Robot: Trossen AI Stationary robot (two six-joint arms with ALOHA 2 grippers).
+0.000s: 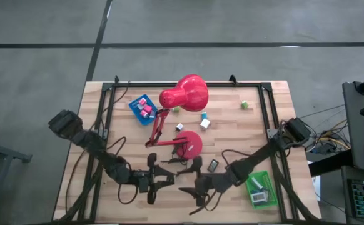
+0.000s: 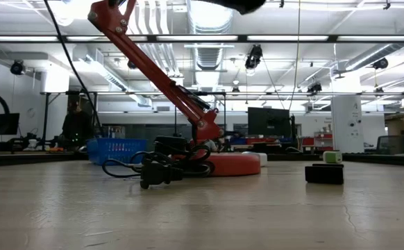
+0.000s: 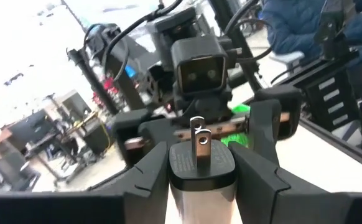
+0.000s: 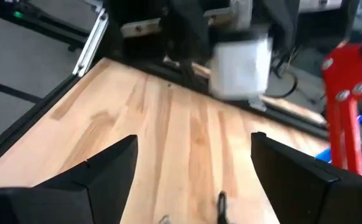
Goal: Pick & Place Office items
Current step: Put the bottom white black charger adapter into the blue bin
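The left gripper (image 3: 199, 158) is clamped on a white adapter block (image 3: 196, 165), whose dark face and metal prong point towards the opposite wrist. In the high view we find this gripper (image 1: 163, 179) near the table's (image 1: 94, 144) front edge, left of centre. The right gripper (image 1: 194, 187) faces it from close by, fingers (image 4: 100, 168) spread wide over bare planks. Behind both stands the red lamp's base (image 1: 188, 144), with its cord (image 2: 129, 169) looped on the wood. A dark flat rectangle (image 1: 213, 165) lies just beside the right arm. Teal and white blocks (image 1: 204, 120) sit beyond the base, in mid-table. A green block (image 1: 245, 105) lies nearer the far right corner. Pink blocks (image 1: 146, 110) fill the blue tray (image 1: 135, 104) at far left. The green tray (image 1: 261, 189) hugs the front right edge. Open wood remains along the left side and right of centre.
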